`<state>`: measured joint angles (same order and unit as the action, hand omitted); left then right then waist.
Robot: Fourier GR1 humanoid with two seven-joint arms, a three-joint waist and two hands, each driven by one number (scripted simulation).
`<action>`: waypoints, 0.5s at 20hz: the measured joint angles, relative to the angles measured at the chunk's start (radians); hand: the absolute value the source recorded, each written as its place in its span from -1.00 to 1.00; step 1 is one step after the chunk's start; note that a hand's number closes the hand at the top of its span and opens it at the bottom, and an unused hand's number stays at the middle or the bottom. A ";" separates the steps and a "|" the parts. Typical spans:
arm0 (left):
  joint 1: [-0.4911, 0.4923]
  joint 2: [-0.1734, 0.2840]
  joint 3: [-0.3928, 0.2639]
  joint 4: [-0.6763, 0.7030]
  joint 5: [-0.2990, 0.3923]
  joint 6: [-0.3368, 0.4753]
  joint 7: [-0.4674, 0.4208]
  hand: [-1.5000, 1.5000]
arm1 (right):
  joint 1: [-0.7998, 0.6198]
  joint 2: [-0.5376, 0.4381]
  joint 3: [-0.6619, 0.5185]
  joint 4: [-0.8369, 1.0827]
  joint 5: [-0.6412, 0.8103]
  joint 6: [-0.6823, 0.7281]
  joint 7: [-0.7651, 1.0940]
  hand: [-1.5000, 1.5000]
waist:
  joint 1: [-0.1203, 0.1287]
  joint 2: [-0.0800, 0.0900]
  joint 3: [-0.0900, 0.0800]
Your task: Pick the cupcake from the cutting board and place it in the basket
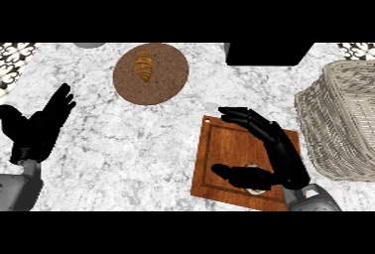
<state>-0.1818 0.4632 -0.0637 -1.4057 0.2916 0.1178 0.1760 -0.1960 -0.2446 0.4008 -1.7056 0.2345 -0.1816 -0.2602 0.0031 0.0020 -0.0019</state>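
Head view, the only one: the right hand (267, 149) lay over the cutting board (219, 163), fingers pointing toward the board's far-left corner, thumb angled across the near end. The cupcake (253, 189) was only partly visible, a pale bit peeking under the thumb near the board's front edge; it sat on the board, w/ the thumb on or just over it. Fingers were partly bent, apart from the thumb, not curled round anything, so the hand read as spread, no grasp made yet. The basket (344, 119) stood at the right edge, just beside the board, its inside mostly cut off by the frame; nothing showed in the part in view. The left hand (40, 124) rested at the left edge, fingers up & relaxed, well apart from the board. Farther back, a round brown plate (150, 74) held a croissant (144, 67), not part of the job; a dark box (267, 53) stood at the back. Progress, as a judgement: approx at the reach/pre-grasp step. Done: hand brought over the cupcake. Left: close round it, lift, carry right to the basket, release
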 measured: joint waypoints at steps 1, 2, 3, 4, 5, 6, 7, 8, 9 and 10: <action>-0.012 -0.002 0.003 0.015 -0.004 -0.001 0.000 0.00 | -0.005 0.029 0.031 -0.013 0.048 -0.032 0.046 -1.00 | -0.002 -0.001 0.000; -0.017 0.000 0.009 0.029 -0.002 -0.010 -0.002 0.00 | -0.005 0.049 0.062 -0.034 0.093 -0.051 0.100 -1.00 | -0.004 -0.002 0.000; -0.019 -0.001 0.011 0.028 -0.003 -0.010 0.003 0.00 | -0.026 0.062 0.073 -0.055 0.125 -0.052 0.176 -1.00 | -0.005 -0.003 0.000; -0.012 -0.004 0.012 0.023 -0.003 -0.012 0.002 0.00 | -0.050 0.070 0.080 -0.068 0.150 -0.043 0.250 -1.00 | -0.004 -0.004 0.000; -0.022 -0.005 0.015 0.035 -0.003 -0.013 0.003 0.00 | -0.072 0.078 0.089 -0.081 0.173 -0.028 0.328 -1.00 | -0.006 -0.004 0.000; -0.019 -0.012 0.011 0.033 -0.008 -0.007 0.001 0.00 | -0.083 0.071 0.096 -0.103 0.191 -0.004 0.403 -1.00 | -0.009 -0.006 -0.001; -0.011 -0.011 0.011 0.029 -0.009 -0.008 0.004 0.00 | -0.096 0.061 0.102 -0.123 0.212 0.022 0.479 -1.00 | -0.010 -0.009 -0.001; -0.012 -0.009 0.011 0.028 -0.010 -0.007 0.009 0.00 | -0.116 0.047 0.105 -0.134 0.237 0.052 0.551 -1.00 | -0.012 -0.011 -0.002; -0.012 -0.015 0.012 0.036 -0.013 -0.003 0.005 0.00 | -0.135 0.029 0.106 -0.145 0.261 0.083 0.616 -1.00 | -0.016 -0.012 -0.003; -0.007 -0.017 0.012 0.036 -0.015 0.001 0.002 0.00 | -0.148 0.001 0.102 -0.159 0.289 0.114 0.676 -1.00 | -0.021 -0.015 -0.004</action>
<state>-0.1888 0.4463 -0.0514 -1.3692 0.2769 0.1185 0.1778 -0.3437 -0.2434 0.5028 -1.8646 0.5231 -0.0678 0.4158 -0.0182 -0.0126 -0.0056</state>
